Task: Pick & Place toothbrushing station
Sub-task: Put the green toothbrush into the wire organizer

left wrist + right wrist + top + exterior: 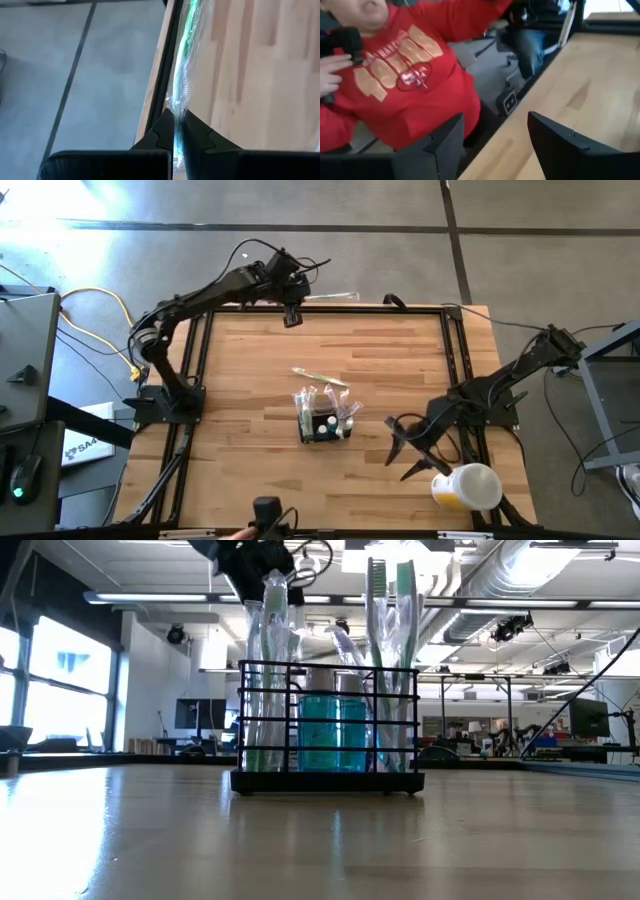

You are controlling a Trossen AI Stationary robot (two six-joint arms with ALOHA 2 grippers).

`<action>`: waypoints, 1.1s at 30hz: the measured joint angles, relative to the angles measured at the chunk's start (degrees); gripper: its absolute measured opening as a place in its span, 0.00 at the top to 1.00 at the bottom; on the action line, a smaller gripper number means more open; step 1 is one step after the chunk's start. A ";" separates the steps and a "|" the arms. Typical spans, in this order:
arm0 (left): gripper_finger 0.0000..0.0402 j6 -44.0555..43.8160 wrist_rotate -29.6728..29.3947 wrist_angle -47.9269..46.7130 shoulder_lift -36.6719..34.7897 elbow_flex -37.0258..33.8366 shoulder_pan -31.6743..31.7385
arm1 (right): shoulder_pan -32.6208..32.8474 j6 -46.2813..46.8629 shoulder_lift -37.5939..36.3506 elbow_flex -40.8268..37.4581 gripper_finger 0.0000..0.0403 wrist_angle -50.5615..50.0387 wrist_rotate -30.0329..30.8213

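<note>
The left gripper (175,131), at the table's far edge, is pressed together on a clear-wrapped toothbrush (183,65) with a green streak inside; only the crinkled wrapper end is pinched between the fingertips (162,131), and the rest runs forward along the black frame rail (161,80). The hold looks thin, so the wrapper could slide out or tear if the arm is lifted fast, and the brush could be dropped over the edge onto the floor just beside the rail. A snag on the rail is also judged possible.

Well away from this gripper, near the table's middle, the toothbrushing station (322,423) stands upright, already crowded with wrapped brushes (385,650) and two blue bottles (335,730). These upright brushes are what would stand in the way of another being dropped in. One loose wrapped brush (320,377) lies just on the gripper's side of the caddy.

Farther off, the right gripper (492,145) waits spread and empty at the near right edge, beside an upright white-and-yellow tub (466,485). A person in a red sweatshirt (405,75) is seen at the table's near edge.
</note>
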 joint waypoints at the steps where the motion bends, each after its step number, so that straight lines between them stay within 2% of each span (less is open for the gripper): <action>1: 0.99 -0.63 -0.08 -0.04 -0.82 0.00 -0.44 | 0.60 0.00 0.48 0.00 0.48 -0.09 1.16; 5: 0.99 -4.16 -1.10 -0.40 -3.21 0.00 -3.43 | 1.34 0.38 3.03 0.00 0.48 -1.22 9.08; 9: 0.99 -5.88 -1.90 0.02 -5.74 0.09 -7.75 | 1.29 -0.55 6.32 -0.02 0.48 -1.66 14.51; 17: 0.99 -11.25 -8.68 -0.04 -10.95 0.09 -19.33 | 1.42 -7.25 9.23 -0.02 0.48 -1.63 31.82; 25: 0.99 -14.89 -10.25 -4.03 -13.48 0.18 -33.96 | 2.96 -5.99 8.69 -0.02 0.48 0.74 33.44; 28: 0.99 -15.94 -10.96 -5.95 -13.44 0.17 -39.22 | 4.22 -5.42 8.28 -0.02 0.48 2.60 35.99; 33: 0.99 -17.24 -18.39 -7.82 -13.44 0.15 -49.64 | 5.49 0.68 6.63 0.00 0.48 3.13 40.49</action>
